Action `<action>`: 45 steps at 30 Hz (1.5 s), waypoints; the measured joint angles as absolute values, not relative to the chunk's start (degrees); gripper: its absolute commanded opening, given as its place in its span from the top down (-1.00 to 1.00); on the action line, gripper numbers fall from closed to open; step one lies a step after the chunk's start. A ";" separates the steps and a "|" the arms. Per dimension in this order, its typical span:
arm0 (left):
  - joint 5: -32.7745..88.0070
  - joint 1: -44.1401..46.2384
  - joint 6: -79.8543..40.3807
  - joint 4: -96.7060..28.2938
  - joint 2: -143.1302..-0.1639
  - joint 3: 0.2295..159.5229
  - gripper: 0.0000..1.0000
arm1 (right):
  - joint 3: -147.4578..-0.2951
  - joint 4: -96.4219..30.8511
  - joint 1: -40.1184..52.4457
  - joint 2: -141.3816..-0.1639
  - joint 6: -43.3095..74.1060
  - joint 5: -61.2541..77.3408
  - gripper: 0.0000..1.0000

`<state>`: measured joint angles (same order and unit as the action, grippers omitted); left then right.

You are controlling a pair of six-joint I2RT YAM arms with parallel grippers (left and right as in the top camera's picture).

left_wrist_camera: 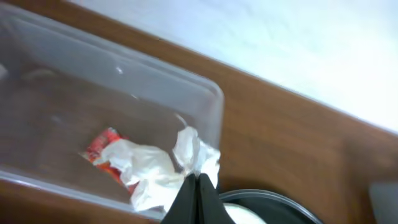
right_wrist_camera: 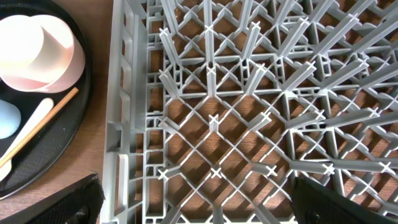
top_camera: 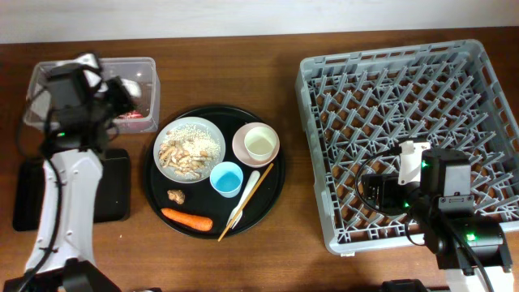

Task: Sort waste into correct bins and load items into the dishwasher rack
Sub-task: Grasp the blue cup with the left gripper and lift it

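My left gripper [top_camera: 122,93] [left_wrist_camera: 198,180] is shut on the crumpled white tissue [left_wrist_camera: 155,171] over the clear tub [top_camera: 49,81] [left_wrist_camera: 205,99], which holds the red wrapper [left_wrist_camera: 99,146]. My right gripper [top_camera: 381,191] [right_wrist_camera: 196,199] is open and empty above the grey rack's [top_camera: 413,138] [right_wrist_camera: 249,93] front left part. The white plate [top_camera: 189,148] carries food scraps. A pink bowl [top_camera: 256,144] [right_wrist_camera: 74,62] holds the cream cup [right_wrist_camera: 53,43]. The blue cup [top_camera: 226,178], cream utensil [top_camera: 247,200], carrot [top_camera: 187,219] and brown lump [top_camera: 175,195] lie nearby.
The dishes and scraps sit on a large round black tray [top_camera: 212,113] between tub and rack. A shallow black tray [top_camera: 113,186] lies at the left, partly under my left arm. A brown chopstick [top_camera: 251,195] lies beside the utensil.
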<state>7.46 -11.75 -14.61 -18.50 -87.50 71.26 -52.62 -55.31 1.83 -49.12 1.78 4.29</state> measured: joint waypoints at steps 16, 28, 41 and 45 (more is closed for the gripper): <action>7.05 -14.59 -14.72 -7.44 -96.47 71.57 -0.39 | -52.62 -55.31 1.83 -49.12 1.78 4.29 -0.97; 13.80 -5.91 -14.61 -42.50 -96.12 77.08 -0.30 | -52.62 -55.37 1.83 -49.12 1.78 4.29 -0.97; 11.44 15.11 -14.83 -63.72 -96.12 74.26 -0.13 | -52.66 -55.79 1.83 -49.95 1.76 4.29 -0.97; 7.46 17.89 -16.32 -63.09 -96.14 73.21 0.08 | -52.66 -56.29 1.83 -49.93 1.78 4.29 -0.97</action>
